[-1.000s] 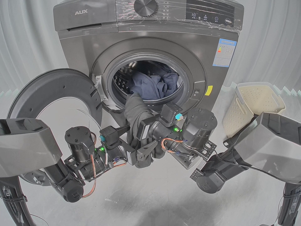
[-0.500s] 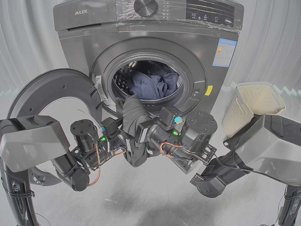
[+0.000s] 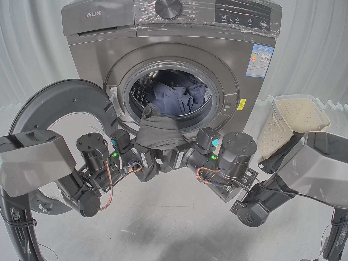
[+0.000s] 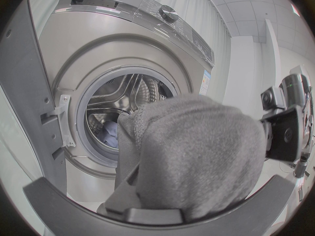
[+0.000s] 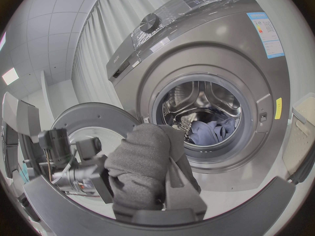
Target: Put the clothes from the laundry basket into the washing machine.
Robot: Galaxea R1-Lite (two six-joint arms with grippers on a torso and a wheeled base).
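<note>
A grey garment [image 3: 157, 131] is bunched between my two grippers just below the open drum mouth [image 3: 170, 93] of the washing machine [image 3: 108, 55]. Its upper edge touches the door rim. My left gripper [image 3: 148, 162] holds it from the left and my right gripper [image 3: 171, 160] from the right, both shut on the cloth, which hides most of the fingers. The grey garment [image 4: 197, 148] covers the left gripper in the left wrist view. The same garment [image 5: 141, 167] drapes over one finger in the right wrist view. Blue clothes [image 3: 174, 98] lie inside the drum.
The round door [image 3: 61, 106] stands swung open to the left of the drum. A cream laundry basket [image 3: 297, 116] sits on the floor at the right of the machine. Bare grey floor [image 3: 174, 222] lies in front.
Both grippers now hold the grey garment at the drum's lower rim. The wrists have spread apart, and the cloth now bunches between them.
</note>
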